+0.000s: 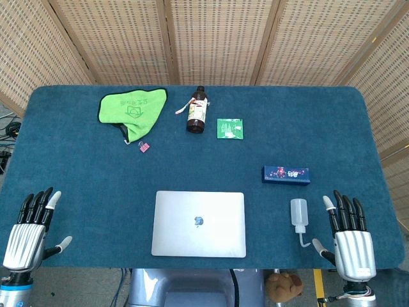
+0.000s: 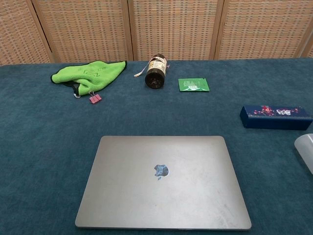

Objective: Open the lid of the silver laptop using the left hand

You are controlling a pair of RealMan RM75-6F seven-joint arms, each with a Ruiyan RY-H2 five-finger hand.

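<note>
The silver laptop (image 1: 199,223) lies closed and flat at the near middle of the blue table; the chest view shows its lid (image 2: 162,180) with a logo facing up. My left hand (image 1: 29,231) is raised above the table's near left corner, fingers spread, holding nothing, well to the left of the laptop. At the near right corner my right hand (image 1: 347,238) is also spread and empty. Neither hand appears in the chest view.
A green cloth (image 1: 131,110) and a pink clip (image 1: 144,147) lie at the back left. A brown bottle (image 1: 197,111) and a green packet (image 1: 230,128) sit mid-back. A dark blue box (image 1: 285,174) and a small white squeeze bottle (image 1: 299,218) lie right of the laptop.
</note>
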